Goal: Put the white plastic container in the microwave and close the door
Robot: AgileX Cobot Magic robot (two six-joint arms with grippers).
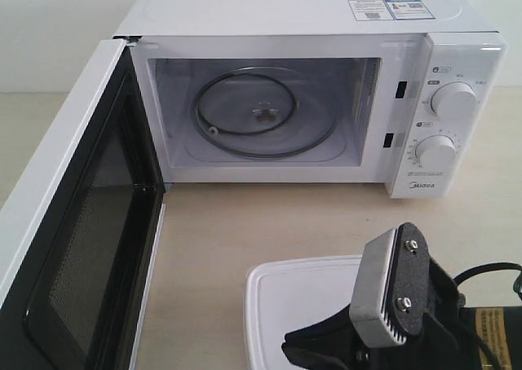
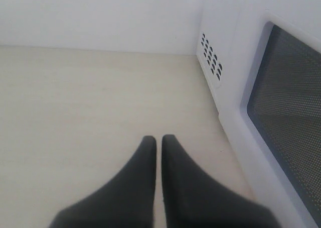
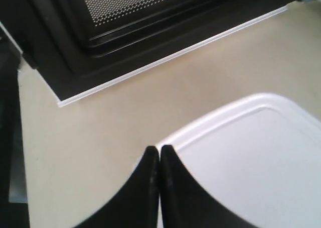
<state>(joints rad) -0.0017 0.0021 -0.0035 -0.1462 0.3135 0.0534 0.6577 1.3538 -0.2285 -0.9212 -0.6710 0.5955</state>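
Pale tabletop [image 1: 245, 223], white wall [image 2: 100, 12], white plastic container [image 1: 302, 305], left claw [image 2: 159, 140] and right claw [image 3: 159, 150] closed, empty

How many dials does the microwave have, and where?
2, both on the front of the microwave, right of its opening: the upper dial, and the lower dial directly below it. None looks hidden.

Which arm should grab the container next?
Right. The right gripper sits at the container's corner, in front of the open microwave. The left gripper is on the outer side of the door, away from the container.
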